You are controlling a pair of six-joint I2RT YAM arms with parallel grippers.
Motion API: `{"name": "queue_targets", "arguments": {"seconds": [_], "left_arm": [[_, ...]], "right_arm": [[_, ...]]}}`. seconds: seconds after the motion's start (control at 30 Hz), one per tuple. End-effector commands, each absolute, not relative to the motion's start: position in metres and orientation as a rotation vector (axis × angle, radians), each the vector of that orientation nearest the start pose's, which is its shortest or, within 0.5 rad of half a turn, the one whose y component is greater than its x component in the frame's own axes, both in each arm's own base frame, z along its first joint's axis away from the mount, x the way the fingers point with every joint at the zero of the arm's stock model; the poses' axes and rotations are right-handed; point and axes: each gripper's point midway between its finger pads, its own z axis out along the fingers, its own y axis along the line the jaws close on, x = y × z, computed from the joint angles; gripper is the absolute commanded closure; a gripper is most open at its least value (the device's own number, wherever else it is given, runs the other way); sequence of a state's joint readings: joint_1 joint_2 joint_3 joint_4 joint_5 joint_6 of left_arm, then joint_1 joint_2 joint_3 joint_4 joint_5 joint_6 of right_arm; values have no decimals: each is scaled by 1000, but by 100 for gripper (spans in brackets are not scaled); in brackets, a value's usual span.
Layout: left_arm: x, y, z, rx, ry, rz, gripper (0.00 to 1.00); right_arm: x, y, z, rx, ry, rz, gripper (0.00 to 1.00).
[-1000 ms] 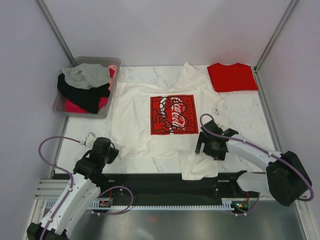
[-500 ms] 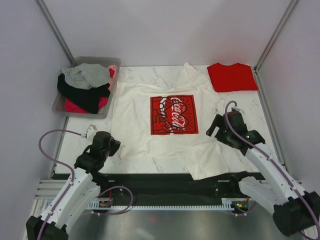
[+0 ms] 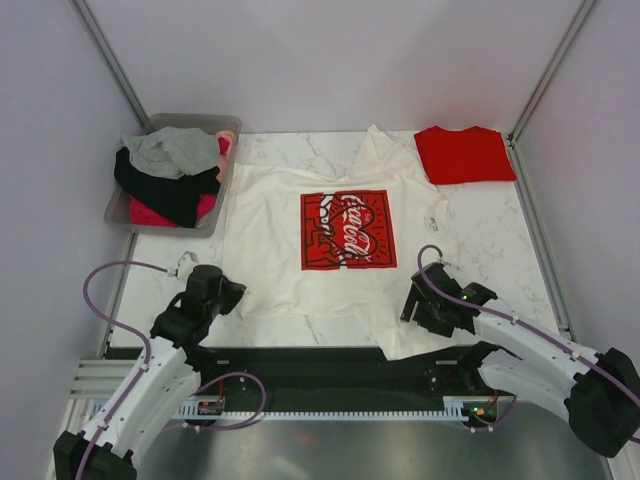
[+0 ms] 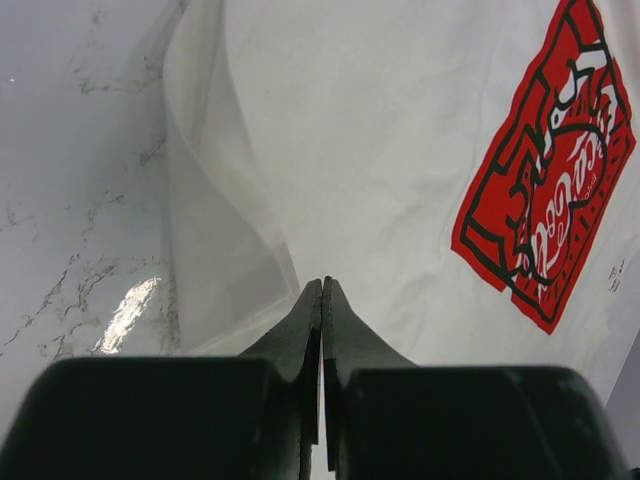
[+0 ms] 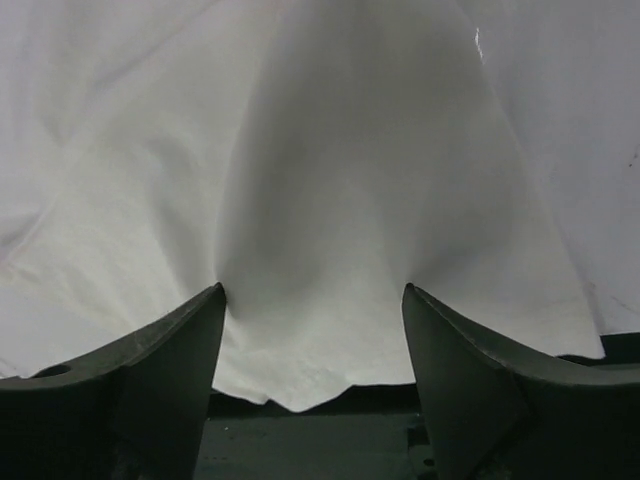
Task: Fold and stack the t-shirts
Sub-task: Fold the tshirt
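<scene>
The cream-white t-shirt (image 3: 290,215) with a red chest print (image 3: 348,229) lies spread flat mid-table. The plain red t-shirt (image 3: 463,153) lies folded at the back right corner. My left gripper (image 3: 228,293) is at the white shirt's near left corner. In the left wrist view (image 4: 322,283) its jaws are shut, and the shirt (image 4: 380,150) lies flat below the tips. My right gripper (image 3: 412,305) is on the shirt's near right flap. In the right wrist view (image 5: 312,290) it is open, with the cloth (image 5: 330,150) tented between the fingertips.
A grey bin (image 3: 170,228) with several dark, grey and pink garments stands at the back left. A black rail (image 3: 330,365) runs along the table's near edge, and the shirt's near flap hangs over it (image 5: 300,440). Walls close in on the table's sides and back.
My right gripper swung out to the right and back, then came down near the front edge on the shirt's flap, which shifted right. My left gripper edged slightly toward the shirt.
</scene>
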State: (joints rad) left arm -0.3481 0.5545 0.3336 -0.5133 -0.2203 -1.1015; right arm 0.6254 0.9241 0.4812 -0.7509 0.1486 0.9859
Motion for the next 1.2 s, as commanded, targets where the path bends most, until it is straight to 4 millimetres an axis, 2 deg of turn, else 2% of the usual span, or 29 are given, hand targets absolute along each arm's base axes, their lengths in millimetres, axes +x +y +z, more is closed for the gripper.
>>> {"name": "queue_targets", "arguments": {"seconds": [0.0, 0.07, 0.17, 0.27, 0.3, 0.37, 0.4, 0.5, 0.53, 0.67, 0.83, 0.9, 0.97, 1.0, 1.03, 1.07, 1.1, 1.13, 1.17], "left_arm": [[214, -76, 77, -937, 2103, -523, 98], [213, -76, 75, -928, 2109, -521, 98], [211, -78, 71, -933, 2114, -535, 98], [214, -77, 73, -926, 2102, -532, 98], [215, -77, 75, -919, 2098, -526, 98], [219, -76, 87, -870, 2087, -518, 98], [220, -76, 91, -859, 2081, -517, 98], [215, -68, 109, -880, 2036, -507, 98], [210, -66, 117, -900, 2012, -526, 98], [197, -56, 133, -983, 1927, -571, 98], [188, -50, 156, -1006, 1838, -623, 98], [187, -53, 157, -989, 1858, -629, 98], [185, -59, 146, -964, 1918, -630, 98], [187, -69, 139, -944, 1962, -659, 93], [188, -75, 116, -928, 2026, -645, 86], [188, -79, 107, -912, 2062, -649, 74], [195, -91, 99, -880, 2108, -684, 68], [194, -93, 85, -840, 2162, -655, 60], [195, -95, 80, -823, 2195, -636, 57]], "right_arm": [[139, 115, 7, 614, 2699, 231, 23], [139, 115, 4, 606, 2694, 189, 24], [146, 118, 6, 589, 2676, 185, 31], [153, 123, 5, 567, 2671, 184, 55], [155, 124, 4, 549, 2674, 177, 73], [160, 126, 6, 541, 2676, 164, 93], [161, 126, 9, 543, 2670, 163, 100], [163, 121, 29, 567, 2616, 171, 100], [167, 119, 43, 599, 2555, 204, 100], [158, 104, 84, 674, 2464, 259, 100], [147, 101, 105, 695, 2439, 347, 100], [143, 100, 103, 695, 2449, 349, 100], [142, 99, 98, 695, 2455, 342, 100], [140, 101, 95, 689, 2469, 345, 100], [140, 101, 92, 688, 2475, 349, 100], [141, 105, 88, 686, 2478, 363, 100], [140, 107, 86, 682, 2488, 374, 100], [140, 109, 84, 679, 2494, 377, 100], [142, 110, 83, 672, 2492, 386, 100]]}}
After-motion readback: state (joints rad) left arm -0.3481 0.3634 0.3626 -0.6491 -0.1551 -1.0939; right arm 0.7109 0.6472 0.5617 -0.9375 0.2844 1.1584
